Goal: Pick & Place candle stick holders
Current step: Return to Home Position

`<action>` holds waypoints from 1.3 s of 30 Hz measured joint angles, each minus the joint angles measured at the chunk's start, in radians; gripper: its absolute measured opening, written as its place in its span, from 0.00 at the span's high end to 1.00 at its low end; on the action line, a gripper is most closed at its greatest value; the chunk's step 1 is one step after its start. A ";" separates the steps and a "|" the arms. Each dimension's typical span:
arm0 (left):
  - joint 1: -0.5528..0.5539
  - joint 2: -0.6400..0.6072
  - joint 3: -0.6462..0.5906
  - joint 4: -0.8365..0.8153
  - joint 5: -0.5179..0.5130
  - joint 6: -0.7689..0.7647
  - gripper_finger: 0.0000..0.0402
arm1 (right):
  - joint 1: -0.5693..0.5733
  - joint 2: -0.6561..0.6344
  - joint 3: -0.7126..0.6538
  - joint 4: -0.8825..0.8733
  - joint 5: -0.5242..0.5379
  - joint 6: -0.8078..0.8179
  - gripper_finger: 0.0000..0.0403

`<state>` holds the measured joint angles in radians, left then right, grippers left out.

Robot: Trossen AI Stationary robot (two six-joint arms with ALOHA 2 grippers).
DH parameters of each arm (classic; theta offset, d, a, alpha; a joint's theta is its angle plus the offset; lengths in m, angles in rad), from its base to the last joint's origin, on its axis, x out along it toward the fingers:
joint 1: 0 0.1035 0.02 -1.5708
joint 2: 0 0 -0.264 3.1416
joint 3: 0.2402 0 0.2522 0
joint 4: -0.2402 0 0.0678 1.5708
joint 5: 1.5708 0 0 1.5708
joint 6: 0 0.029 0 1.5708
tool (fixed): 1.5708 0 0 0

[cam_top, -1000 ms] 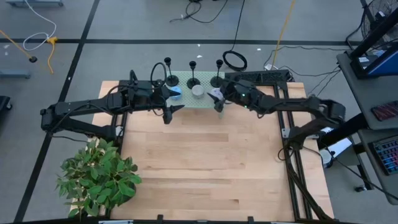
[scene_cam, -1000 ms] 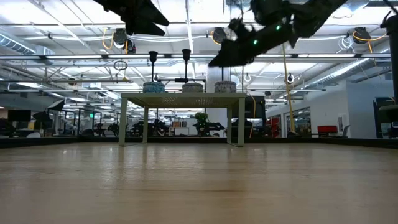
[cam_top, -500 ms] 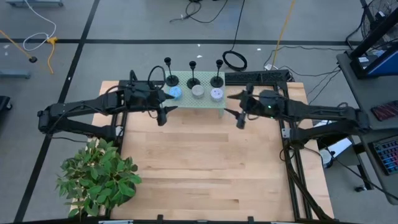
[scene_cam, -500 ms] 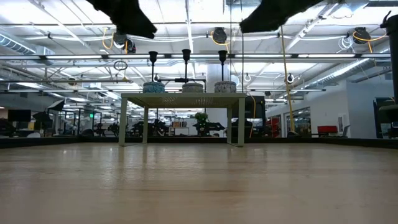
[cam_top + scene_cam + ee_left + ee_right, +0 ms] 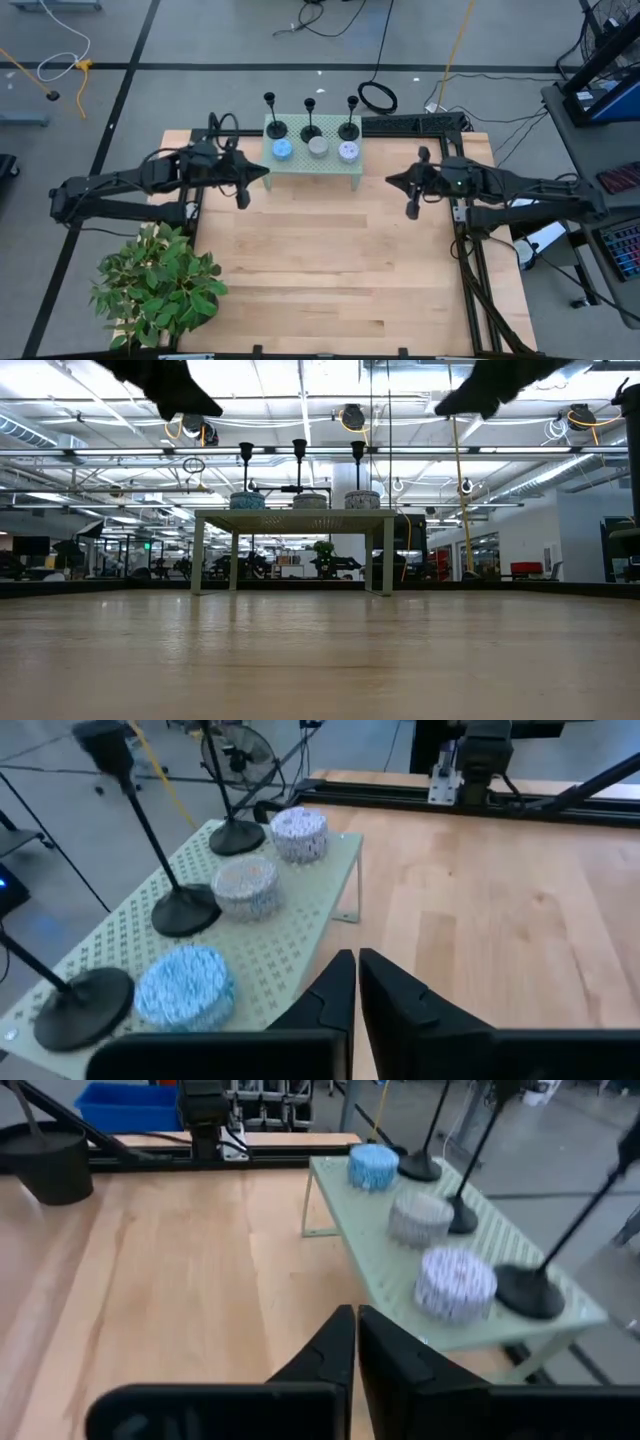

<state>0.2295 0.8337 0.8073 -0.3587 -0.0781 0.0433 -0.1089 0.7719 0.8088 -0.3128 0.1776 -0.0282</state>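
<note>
Three black candle stick holders [image 5: 271, 128] [image 5: 312, 130] [image 5: 349, 130] stand on their round bases in a row along the far side of a small pale green perforated shelf [image 5: 310, 168]. A blue [image 5: 283, 150], a grey [image 5: 318, 147] and a white patterned candle [image 5: 348, 151] stand in front of them. My left gripper [image 5: 243, 198] hovers left of the shelf, shut and empty; its wrist view shows the closed fingertips [image 5: 357, 970]. My right gripper [image 5: 412, 207] hovers right of the shelf, also shut and empty [image 5: 355, 1325].
A potted plant [image 5: 160, 285] stands at the table's near left corner. A black metal frame [image 5: 465, 240] runs along the right edge. Bare wood [image 5: 330, 260] spreads across the middle and near side. The shelf stands on thin legs [image 5: 198, 555] at the far edge.
Both grippers have drawn away from the shelf and shut on nothing. The left one has gone toward the table's left edge. The right one has gone toward the right edge and a little nearer. The holders and candles stay in place on the shelf.
</note>
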 joint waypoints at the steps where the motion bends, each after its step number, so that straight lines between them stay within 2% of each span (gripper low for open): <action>1: 0.000 -0.019 -0.032 0.023 0.001 0.000 0.95 | 0.000 -0.024 -0.026 0.002 0.000 0.015 0.97; 4: -0.002 -0.077 -0.124 0.105 0.027 0.002 0.99 | 0.000 -0.097 -0.113 0.028 0.000 0.039 0.99; 12: -0.001 -0.195 -0.328 0.271 0.082 -0.066 0.96 | 0.000 -0.289 -0.327 0.160 -0.027 0.068 1.00; 16: -0.001 -0.248 -0.436 0.408 0.079 -0.064 0.99 | 0.000 -0.390 -0.398 0.184 -0.024 0.095 1.00; 21: -0.001 -0.290 -0.575 0.594 0.080 -0.043 0.95 | 0.000 -0.498 -0.464 0.182 -0.025 0.119 1.00; 25: -0.001 -0.311 -0.666 0.699 0.080 -0.044 0.97 | 0.000 -0.565 -0.502 0.183 -0.058 0.117 1.00; 28: -0.001 -0.320 -0.710 0.763 0.080 -0.032 0.99 | 0.000 -0.605 -0.528 0.182 -0.082 0.116 1.00; 35: -0.001 -0.320 -0.781 0.858 0.080 0.017 0.95 | 0.000 -0.685 -0.606 0.224 -0.107 0.110 1.00; 39: -0.001 -0.319 -0.794 0.878 0.081 0.023 0.99 | 0.000 -0.724 -0.644 0.270 -0.138 0.107 1.00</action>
<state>0.2283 0.5148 0.0132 0.5194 0.0025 0.0666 -0.1093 0.0478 0.1653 -0.0429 0.0391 0.0784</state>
